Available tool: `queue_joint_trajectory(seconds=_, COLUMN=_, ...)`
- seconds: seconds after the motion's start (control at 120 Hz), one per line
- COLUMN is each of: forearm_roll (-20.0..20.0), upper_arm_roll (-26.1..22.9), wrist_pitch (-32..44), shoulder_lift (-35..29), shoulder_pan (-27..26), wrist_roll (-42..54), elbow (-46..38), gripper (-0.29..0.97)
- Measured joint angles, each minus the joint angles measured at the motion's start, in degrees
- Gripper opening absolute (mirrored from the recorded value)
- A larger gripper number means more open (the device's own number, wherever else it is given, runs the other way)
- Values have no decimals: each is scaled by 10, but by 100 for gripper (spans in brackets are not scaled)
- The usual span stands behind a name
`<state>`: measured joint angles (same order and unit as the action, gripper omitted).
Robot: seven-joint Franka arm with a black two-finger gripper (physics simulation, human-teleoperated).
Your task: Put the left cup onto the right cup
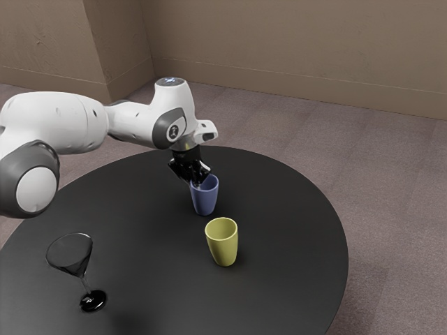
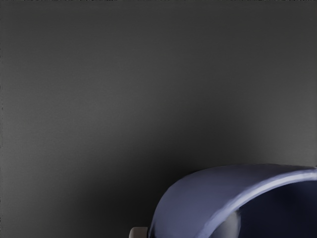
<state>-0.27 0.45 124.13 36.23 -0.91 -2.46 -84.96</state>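
Exterior view: a white robot arm (image 1: 84, 129) is reaching in from the exterior view's left across a round black desk (image 1: 293, 209), and its black claw (image 1: 200, 179) is sitting right at the rim of the blue cup (image 1: 204, 197). Whether the claw is clamping the cup's wall or merely standing over it, I cannot tell from here. The blue cup is standing upright near the middle of the desk, either resting on the surface or barely off it; I cannot tell which. The yellow-green cup (image 1: 221, 242) is waiting upright just beside it, toward the desk's front edge, apart from it and not touching. In the wrist view, the blue cup (image 2: 208, 198) is looming directly under the hand against the dark desk (image 2: 124, 89). A cocktail glass (image 1: 73, 262) is standing well apart at the exterior view's left, taking no part. By the look of things, the job is only getting under way. The arm is at the cup it needs, while the lift, the carry across to the yellow-green cup and the setting down on top are all left to do.
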Motion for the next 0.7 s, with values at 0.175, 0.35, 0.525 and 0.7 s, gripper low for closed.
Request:
queue_joint_trajectory(seconds=0.175, forearm_roll=4, upper_arm_roll=1, wrist_pitch=0, shoulder_lift=-4, shoulder_pan=1, wrist_roll=-1, elbow=-1, gripper=-9)
queue_joint_trajectory(seconds=0.35, forearm_roll=6, upper_arm_roll=2, wrist_pitch=-15, shoulder_lift=-58, shoulder_pan=-1, wrist_roll=-8, elbow=-25, gripper=-10)
queue_joint_trajectory(seconds=0.525, forearm_roll=3, upper_arm_roll=-4, wrist_pitch=-62, shoulder_lift=-170, shoulder_pan=-15, wrist_roll=-36, elbow=-88, gripper=-10)
queue_joint_trajectory(seconds=0.7, forearm_roll=-5, upper_arm_roll=-46, wrist_pitch=-91, shoulder_lift=-247, shoulder_pan=-19, wrist_roll=-85, elbow=-151, gripper=-10)
